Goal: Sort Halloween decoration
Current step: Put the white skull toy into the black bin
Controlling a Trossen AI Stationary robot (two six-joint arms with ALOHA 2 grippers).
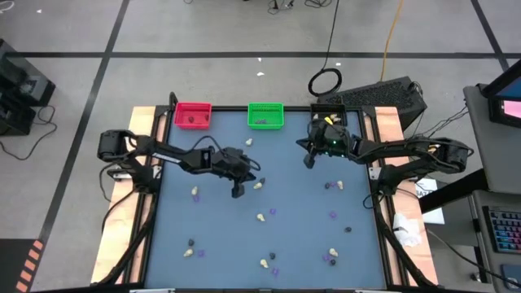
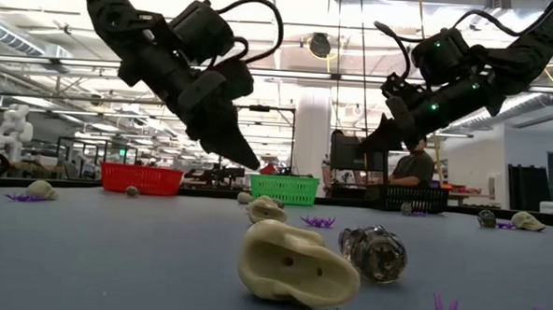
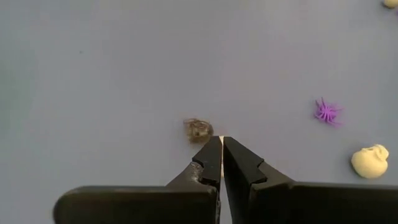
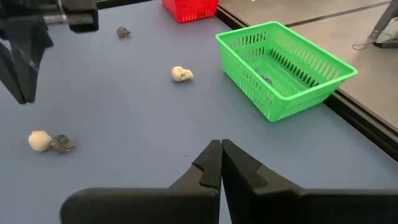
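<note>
The Halloween decoration lies scattered over the blue table as cream skull-like lumps, dark lumps and purple spider-like bits. My left gripper hangs shut above the table's middle, slanting down, with nothing between its fingers. In the left wrist view a dark lump lies on the table just beyond its tip. My right gripper is shut and empty, raised over the table near the green bin, which holds a small dark piece.
The red bin and the green bin stand at the table's far edge, and a black bin stands to the right of them. A cream lump and a dark lump lie side by side near my left gripper. A person sits in the room behind.
</note>
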